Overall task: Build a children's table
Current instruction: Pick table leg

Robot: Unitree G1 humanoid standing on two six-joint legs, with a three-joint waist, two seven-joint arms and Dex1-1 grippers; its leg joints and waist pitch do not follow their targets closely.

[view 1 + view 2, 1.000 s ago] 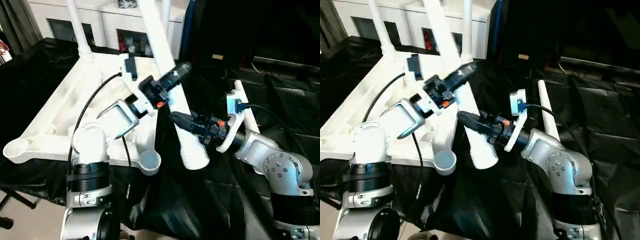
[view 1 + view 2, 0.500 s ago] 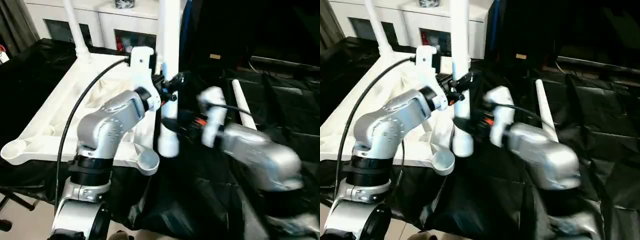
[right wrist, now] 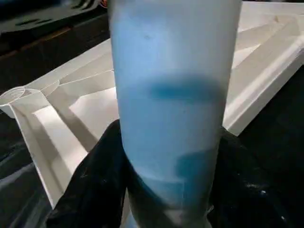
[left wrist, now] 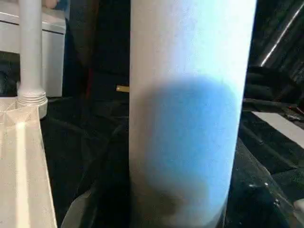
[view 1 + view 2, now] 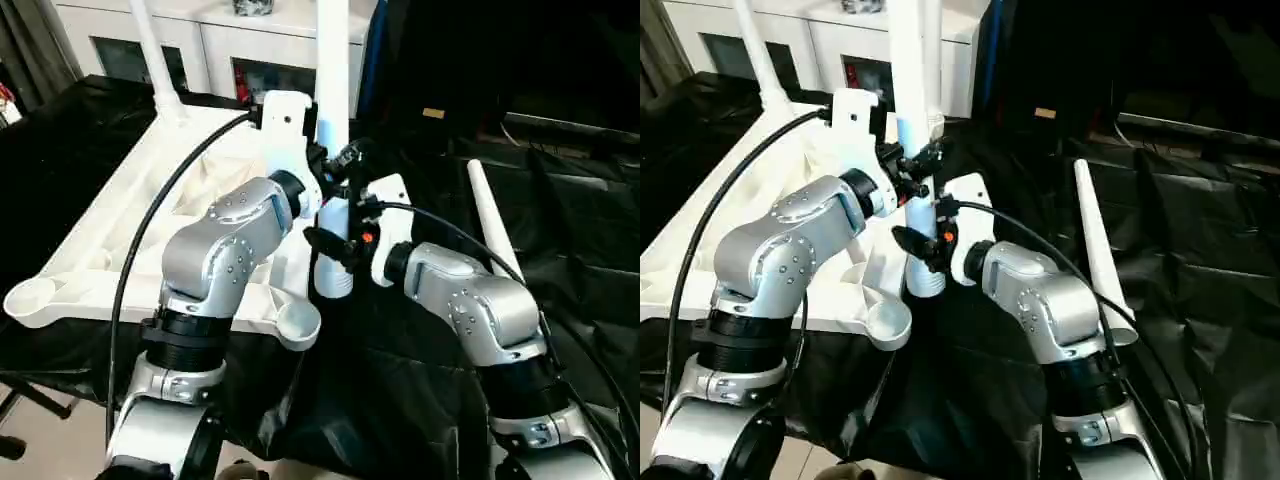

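Held upright at frame centre, both the left gripper and right gripper clamped on it, the long white tapered plastic tube leg could tilt and miss the open corner socket of the upturned white ribbed plastic tabletop spread across the left

white leg, ribbed table top

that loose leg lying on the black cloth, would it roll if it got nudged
Probably yes: the loose leg is a round, smooth tube lying on its side. Its taper would likely make it curve rather than roll straight. The wrinkled cloth might stop it soon. It looks like stiff, hollow plastic, so likely light.
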